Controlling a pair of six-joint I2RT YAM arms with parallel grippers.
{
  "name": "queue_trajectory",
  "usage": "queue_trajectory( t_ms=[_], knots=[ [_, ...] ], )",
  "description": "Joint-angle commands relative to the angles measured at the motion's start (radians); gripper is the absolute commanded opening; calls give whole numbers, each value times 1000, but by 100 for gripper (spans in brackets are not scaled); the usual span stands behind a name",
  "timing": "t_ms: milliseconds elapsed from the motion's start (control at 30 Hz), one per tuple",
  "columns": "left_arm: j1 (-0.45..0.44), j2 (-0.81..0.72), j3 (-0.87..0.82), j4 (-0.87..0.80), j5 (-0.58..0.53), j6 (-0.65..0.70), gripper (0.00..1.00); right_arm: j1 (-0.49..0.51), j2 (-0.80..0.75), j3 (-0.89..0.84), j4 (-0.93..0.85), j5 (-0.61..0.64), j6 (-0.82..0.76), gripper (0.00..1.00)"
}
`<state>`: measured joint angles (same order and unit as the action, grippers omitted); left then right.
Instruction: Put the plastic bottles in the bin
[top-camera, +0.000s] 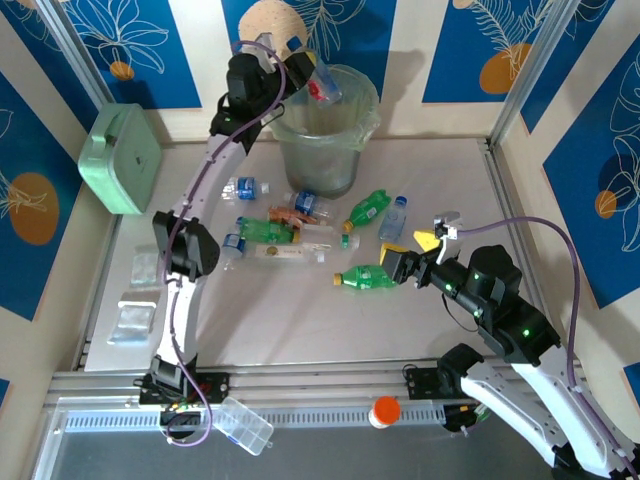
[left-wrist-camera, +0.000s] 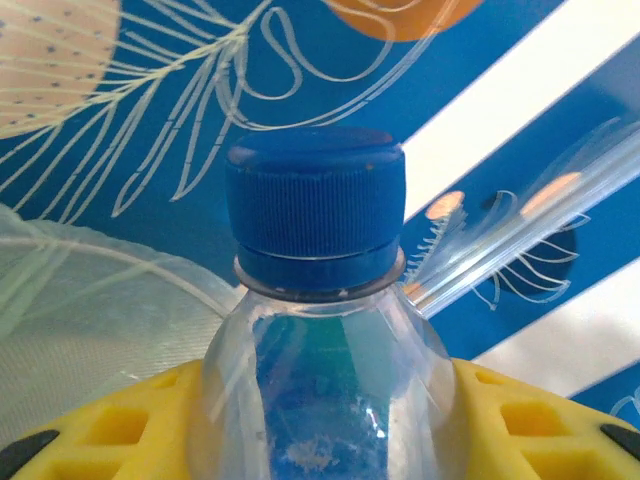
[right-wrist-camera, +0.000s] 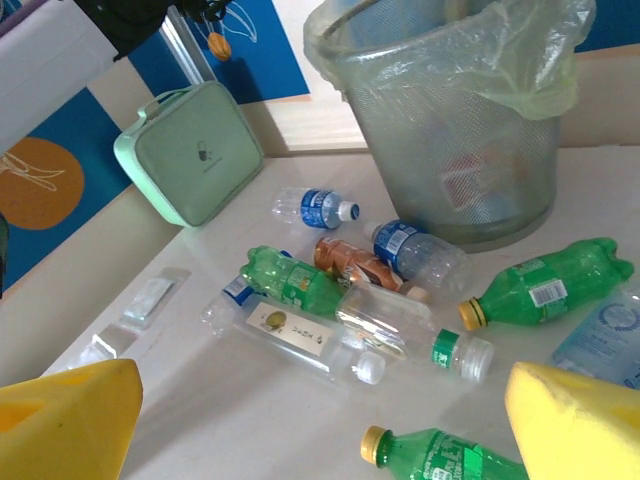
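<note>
Closest to the left wrist camera was a clear bottle (left-wrist-camera: 320, 340) with a blue cap (left-wrist-camera: 315, 200), clamped at its shoulders between the yellow fingers (left-wrist-camera: 100, 430) of the left gripper (top-camera: 303, 72). Seen from above, that gripper held the bottle tilted over the left part of the mouth of the bin (top-camera: 325, 160), above the rim and not inside. The bin stood at the far side of the table (top-camera: 300, 330), lined with a clear bag.

The right gripper (top-camera: 410, 250) hung spread wide and empty, well above the table. It was higher than a green bottle (top-camera: 365, 277) that lay on its side, yellow cap pointing left. More bottles lay loose between that gripper and the bin. A second green bottle (top-camera: 368, 208) lay beside a blue-labelled bottle (top-camera: 393, 217). Further left was a touching cluster (top-camera: 280, 235) of clear, green and orange-labelled ones. One small bottle (top-camera: 245, 186) lay apart from these, near the bin's foot. A mint box (top-camera: 122, 158) sat by the left wall.
</note>
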<state>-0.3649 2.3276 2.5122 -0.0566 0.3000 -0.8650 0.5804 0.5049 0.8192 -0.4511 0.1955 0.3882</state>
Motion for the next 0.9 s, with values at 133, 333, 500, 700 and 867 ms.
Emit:
queue_trajectory(
  t_ms=[133,333,500,700,867],
  knots=[
    [-47,123,106,-4,-118,4,3,-4,-17,1,2,34,-9,94],
    [-105,159,106,-32,-194,133,7,-11,-22,-21,11,16,2,94],
    [-124,182,105,-79,-265,175,24,-12,-28,-17,6,11,-1,94],
    [-123,185,105,-106,-307,180,60,-13,-34,-16,5,10,-8,94],
    [-104,153,105,-113,-324,168,74,-13,-31,-14,10,1,-11,94]
  ],
)
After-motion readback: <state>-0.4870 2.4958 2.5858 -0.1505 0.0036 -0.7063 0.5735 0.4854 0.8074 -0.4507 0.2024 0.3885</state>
